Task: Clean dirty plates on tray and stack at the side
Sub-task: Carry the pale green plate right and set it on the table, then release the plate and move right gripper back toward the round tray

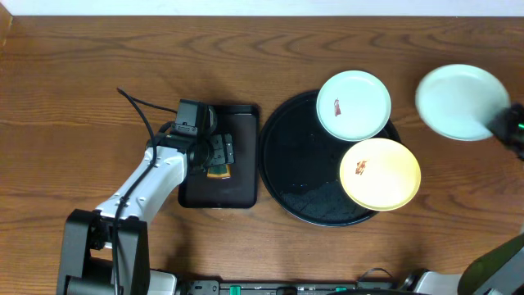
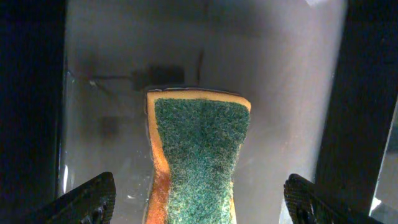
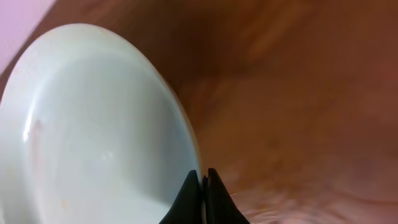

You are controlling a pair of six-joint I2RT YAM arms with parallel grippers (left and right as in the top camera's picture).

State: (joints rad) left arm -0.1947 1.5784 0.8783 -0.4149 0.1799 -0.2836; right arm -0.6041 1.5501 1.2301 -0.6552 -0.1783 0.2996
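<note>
On the round black tray (image 1: 296, 164) lie two plates with brown smears: a mint-green one (image 1: 354, 104) at its far rim and a yellow one (image 1: 380, 174) at its right rim. A third mint plate (image 1: 461, 102), blurred, hangs over the bare tabletop (image 1: 458, 197) at the far right. My right gripper (image 1: 509, 127) is shut on its rim. The right wrist view shows that plate (image 3: 93, 124) tilted, its edge pinched between the closed fingers of the right gripper (image 3: 203, 186). My left gripper (image 2: 199, 202) stands wide open astride a green and orange sponge (image 2: 199, 149).
The sponge (image 1: 219, 170) lies in a smaller rectangular black tray (image 1: 237, 192) left of the round one, under the left gripper (image 1: 219, 152). A cable loops from the left arm (image 1: 139, 192) over the wood at the left.
</note>
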